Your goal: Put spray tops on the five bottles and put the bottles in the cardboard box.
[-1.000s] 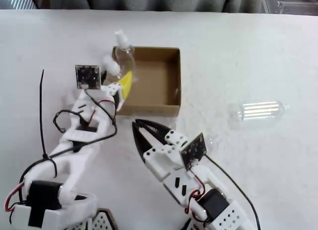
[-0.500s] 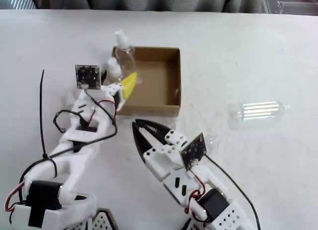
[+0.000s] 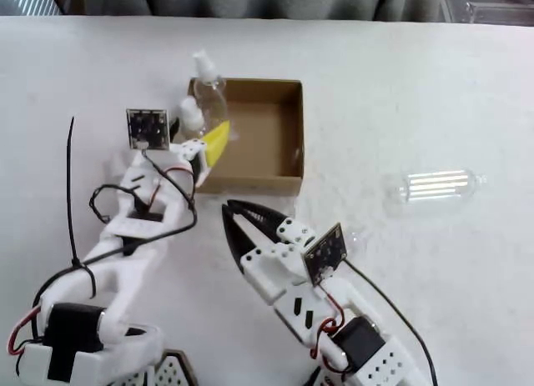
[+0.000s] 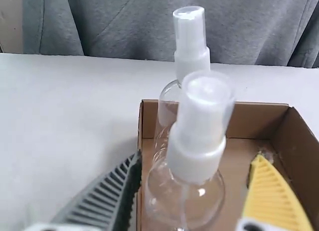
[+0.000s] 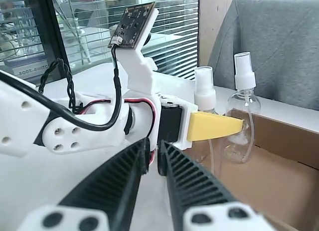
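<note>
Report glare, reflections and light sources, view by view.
High view: the lying bottle carries bright striped reflections, and the white table is evenly bright. Right wrist view: daylight comes through the window blinds in the background. Left wrist view: small highlights sit on the round body of the nearer bottle.

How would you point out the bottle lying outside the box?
Find the cardboard box in the high view. To its right, alone on the table, lies a clear bottle. Unlike the spray-topped bottles upright at the box's left end, it lies on its side with no white top.
</note>
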Controlling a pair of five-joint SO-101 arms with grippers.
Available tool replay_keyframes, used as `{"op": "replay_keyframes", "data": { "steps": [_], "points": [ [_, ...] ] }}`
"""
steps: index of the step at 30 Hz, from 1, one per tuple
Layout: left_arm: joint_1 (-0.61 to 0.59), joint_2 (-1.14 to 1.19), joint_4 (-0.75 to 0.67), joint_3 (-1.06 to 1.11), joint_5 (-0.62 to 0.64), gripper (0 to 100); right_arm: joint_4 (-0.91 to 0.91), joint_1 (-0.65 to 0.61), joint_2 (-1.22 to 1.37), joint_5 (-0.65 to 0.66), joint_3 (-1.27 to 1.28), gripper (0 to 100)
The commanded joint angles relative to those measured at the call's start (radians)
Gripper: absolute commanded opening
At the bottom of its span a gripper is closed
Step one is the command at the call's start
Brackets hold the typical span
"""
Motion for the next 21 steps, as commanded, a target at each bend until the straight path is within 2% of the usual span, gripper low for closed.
{"op": "replay_keyframes", "data": {
  "steps": [1, 14, 21],
  "points": [
    [0.002, -0.053, 0.002, -0.009, -0.009, 33, 0.004, 0.001, -0.001, 0.009, 0.008, 1.5],
    [0.002, -0.067, 0.008, -0.008, -0.009, 33, 0.004, -0.001, -0.001, 0.009, 0.008, 1.5],
    [0.002, -0.242, 0.227, -0.011, -0.009, 33, 0.004, -0.001, -0.001, 0.009, 0.008, 1.5]
  ]
}}
